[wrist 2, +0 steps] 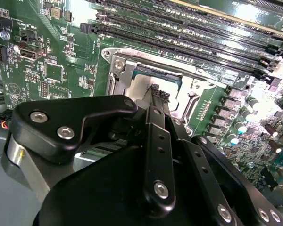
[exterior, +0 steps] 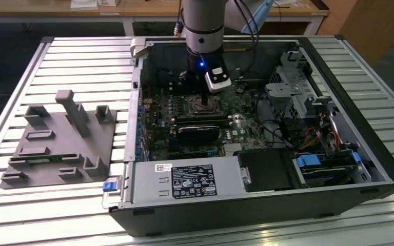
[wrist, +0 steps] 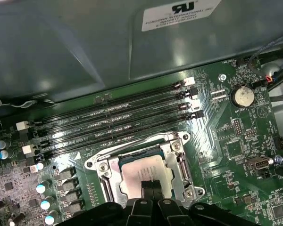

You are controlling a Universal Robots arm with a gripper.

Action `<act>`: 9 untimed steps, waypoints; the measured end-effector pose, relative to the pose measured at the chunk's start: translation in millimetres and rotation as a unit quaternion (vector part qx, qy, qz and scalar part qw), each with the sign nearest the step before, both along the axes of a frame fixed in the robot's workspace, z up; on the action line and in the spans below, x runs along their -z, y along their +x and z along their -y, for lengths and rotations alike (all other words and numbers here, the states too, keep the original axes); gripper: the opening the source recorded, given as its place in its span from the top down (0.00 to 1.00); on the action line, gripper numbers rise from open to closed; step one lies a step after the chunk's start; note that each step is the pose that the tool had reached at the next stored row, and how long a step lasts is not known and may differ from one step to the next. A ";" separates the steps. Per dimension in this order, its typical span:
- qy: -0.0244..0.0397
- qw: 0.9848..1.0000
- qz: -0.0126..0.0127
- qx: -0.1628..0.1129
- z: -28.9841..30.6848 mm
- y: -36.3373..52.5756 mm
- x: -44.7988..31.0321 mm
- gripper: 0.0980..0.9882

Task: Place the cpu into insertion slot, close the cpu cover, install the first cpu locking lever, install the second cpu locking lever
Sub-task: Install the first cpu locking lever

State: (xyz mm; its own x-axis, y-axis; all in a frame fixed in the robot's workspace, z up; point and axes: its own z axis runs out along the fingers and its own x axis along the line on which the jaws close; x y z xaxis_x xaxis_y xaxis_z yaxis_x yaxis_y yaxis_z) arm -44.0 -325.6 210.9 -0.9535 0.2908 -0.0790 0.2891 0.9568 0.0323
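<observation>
The cpu (wrist: 142, 170), a pale silvery square, lies flat in the insertion slot (wrist: 98, 165) on the green board. The cpu cover (wrist: 175, 147), a silvery frame, lies down around it, and the chip's face shows through its window. My gripper (wrist: 152, 184) hangs right over the chip with its two black fingertips pressed together, holding nothing. In the second wrist view the gripper (wrist 2: 158, 92) points down at the cpu (wrist 2: 140, 88). In the exterior view my gripper (exterior: 194, 92) is inside the open computer case, just above the insertion slot (exterior: 200, 105).
Long black memory slots (wrist: 118, 123) run beside the socket, with a coin cell (wrist: 241, 96) nearby. A black card with a fan (exterior: 200, 134) and a power supply (exterior: 183, 180) sit closer to the camera. A grey fixture (exterior: 60, 143) stands at the exterior view's left.
</observation>
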 end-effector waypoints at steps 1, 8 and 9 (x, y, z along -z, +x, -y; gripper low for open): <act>0.000 1.000 0.000 0.000 0.0 0.0 0.0 0.99; 0.000 1.000 0.000 -0.008 0.0 0.0 -10.0 0.99; 0.000 1.000 0.000 -0.009 0.0 0.0 -12.2 0.99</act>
